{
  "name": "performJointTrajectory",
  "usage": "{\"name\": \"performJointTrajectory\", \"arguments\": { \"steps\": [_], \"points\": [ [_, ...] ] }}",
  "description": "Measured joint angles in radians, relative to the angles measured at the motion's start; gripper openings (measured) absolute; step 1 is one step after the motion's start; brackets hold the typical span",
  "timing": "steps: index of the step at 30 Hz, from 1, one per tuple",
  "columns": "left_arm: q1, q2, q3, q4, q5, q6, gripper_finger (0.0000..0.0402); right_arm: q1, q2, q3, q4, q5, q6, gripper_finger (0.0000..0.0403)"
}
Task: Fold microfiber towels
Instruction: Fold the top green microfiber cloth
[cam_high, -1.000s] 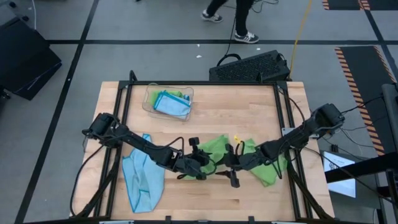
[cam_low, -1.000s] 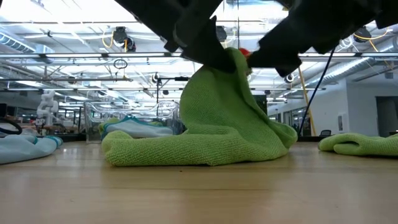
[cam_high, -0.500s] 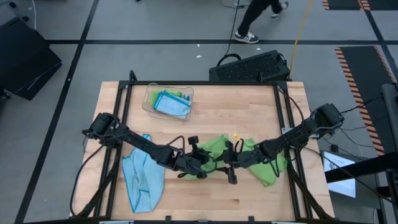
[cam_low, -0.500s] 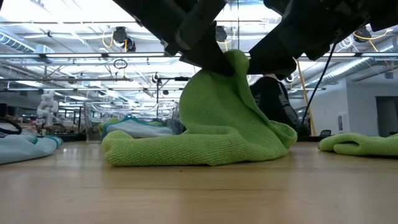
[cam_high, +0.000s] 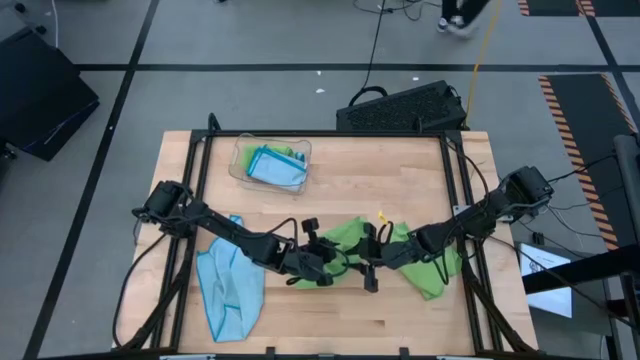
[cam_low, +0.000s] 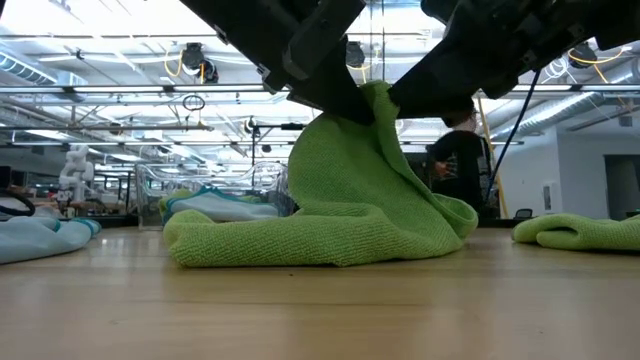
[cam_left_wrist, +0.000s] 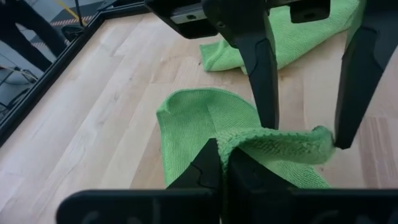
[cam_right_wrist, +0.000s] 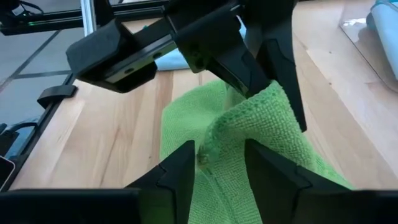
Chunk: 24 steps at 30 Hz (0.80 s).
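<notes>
Beside the clear tray (cam_high: 240, 165), which holds folded blue towels (cam_high: 275, 168), I see my left gripper (cam_left_wrist: 225, 167) clamped on a green towel (cam_low: 345, 210) at mid-table; my right gripper (cam_right_wrist: 219, 163) straddles its raised edge, fingers narrowly apart.

bright, even light from ceiling lamps (cam_low: 195, 52) glaring in the low view; soft shadows on the worktop (cam_high: 400, 175); near arms blurred in wrist views.
</notes>
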Motion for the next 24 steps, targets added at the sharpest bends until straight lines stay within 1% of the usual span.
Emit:
{"name": "performJointTrajectory", "arguments": {
  "steps": [5, 11, 13, 20, 24],
  "points": [
    [0.008, 0.000, 0.000, -0.001, 0.000, -0.021, 0.0003, -0.004, 0.000, 0.000, 0.000, 0.000, -0.021, 0.0090],
    [0.014, 0.000, 0.000, -0.012, -0.001, -0.048, 0.0004, -0.004, 0.000, 0.000, 0.000, -0.006, -0.061, 0.0028],
    [0.014, 0.000, 0.000, -0.021, -0.001, -0.049, 0.0003, -0.004, 0.000, 0.000, 0.000, -0.029, -0.080, 0.0010],
    [0.017, 0.000, 0.000, -0.063, 0.000, -0.068, 0.0008, -0.004, -0.009, 0.000, -0.033, -0.022, -0.105, 0.0003],
    [0.017, 0.000, 0.000, -0.062, 0.055, -0.052, 0.0005, 0.004, -0.030, 0.000, -0.081, 0.047, -0.105, 0.0003]
  ]
}}
